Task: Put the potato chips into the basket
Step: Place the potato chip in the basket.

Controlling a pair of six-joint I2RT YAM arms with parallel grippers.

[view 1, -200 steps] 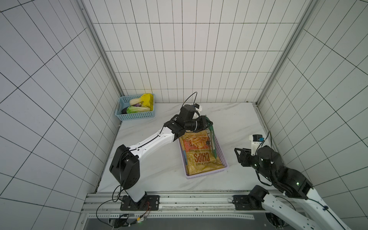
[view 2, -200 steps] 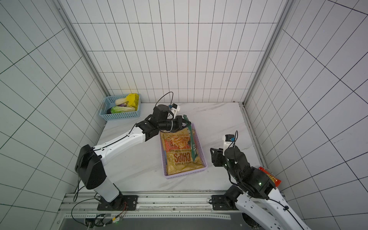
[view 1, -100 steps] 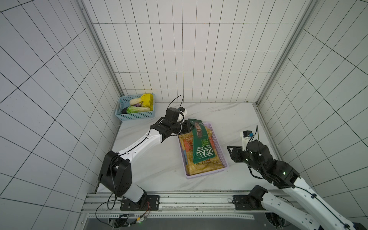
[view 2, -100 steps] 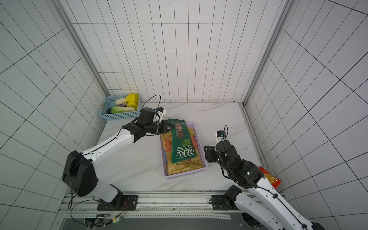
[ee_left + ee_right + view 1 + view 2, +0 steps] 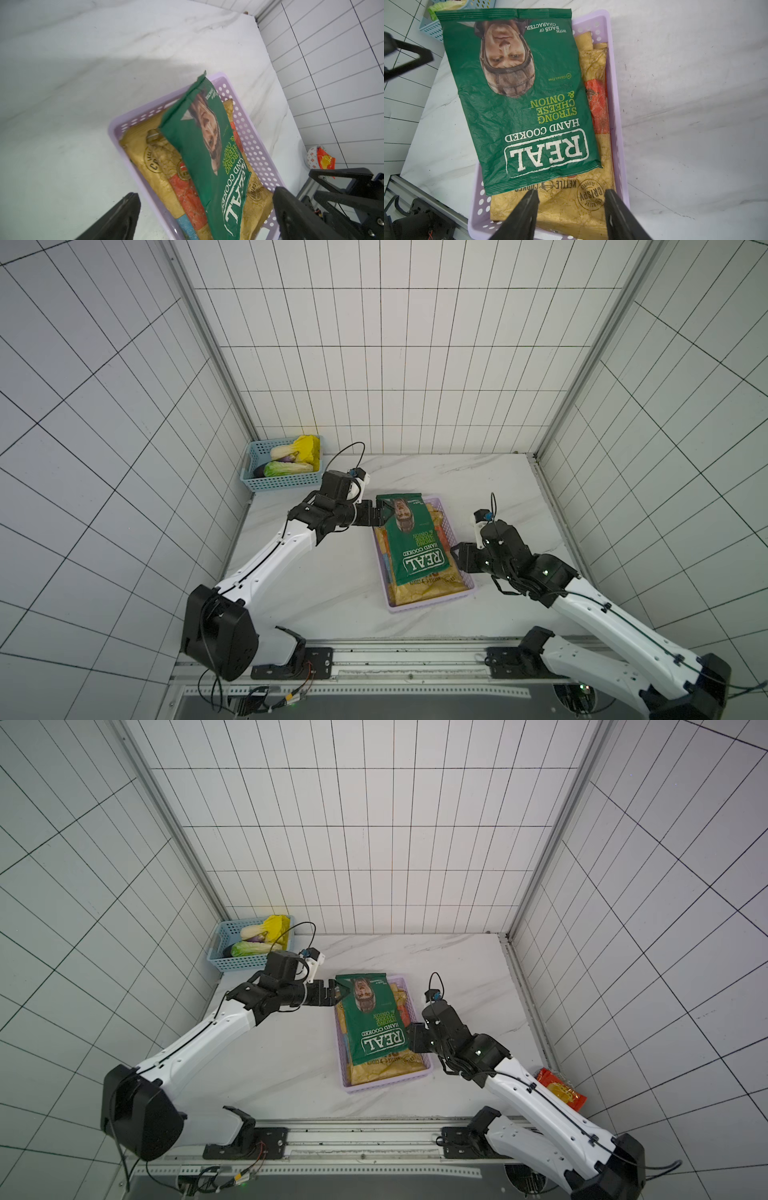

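Left gripper (image 5: 376, 515) just released: REAL bag (image 5: 415, 547) now tops the lilac basket (image 5: 432, 601) stack, possibly overhanging; right gripper (image 5: 455, 559) parted, empty.

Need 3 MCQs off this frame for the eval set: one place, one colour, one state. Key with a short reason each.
1. Where does the green REAL bag lie?
A: on the tan bags in the lilac basket
B: on the floor
C: flat on bare table

2. What colour is the far-corner basket holding the toy vegetables?
A: red
B: blue
C: black

3. What is the state of the left gripper?
A: shut on the green bag
B: shut on a basket rim
C: open, gripping nothing

Key:
1 A: both top views show it on top of the tan bags, with its far end over the lilac rim.
2 B: its lattice walls are blue.
3 C: the left wrist view shows its fingers spread wide with nothing clamped between them.
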